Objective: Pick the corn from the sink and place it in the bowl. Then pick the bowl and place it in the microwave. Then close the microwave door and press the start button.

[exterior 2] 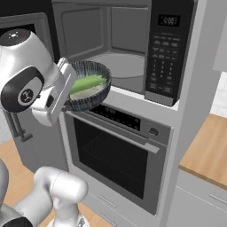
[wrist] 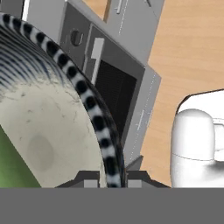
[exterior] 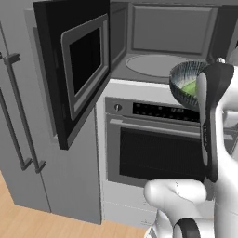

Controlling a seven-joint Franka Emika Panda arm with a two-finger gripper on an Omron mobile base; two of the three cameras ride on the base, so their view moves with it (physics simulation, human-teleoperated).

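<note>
The bowl (exterior 2: pixel 91 96), dark and streaked outside, pale inside, hangs in the air just in front of the open microwave (exterior: pixel 162 42), at the level of its floor. The yellow-green corn (exterior 2: pixel 86 83) lies inside the bowl. My gripper (wrist: pixel 111 177) is shut on the bowl's rim (wrist: pixel 89 103), one finger inside and one outside. In the left base view the bowl (exterior: pixel 182 83) sits at the cavity's right front, partly behind my arm. The white turntable (exterior: pixel 153 65) is bare. The microwave door (exterior: pixel 74 69) stands swung wide to the left. The sink is out of view.
The dark button panel (exterior 2: pixel 164 53) is right of the cavity. A larger oven (exterior: pixel 158 148) with a horizontal handle sits directly below. Tall grey cabinet doors with bar handles (exterior: pixel 18 111) stand to the left. A wooden counter (exterior 2: pixel 208 146) lies at the right.
</note>
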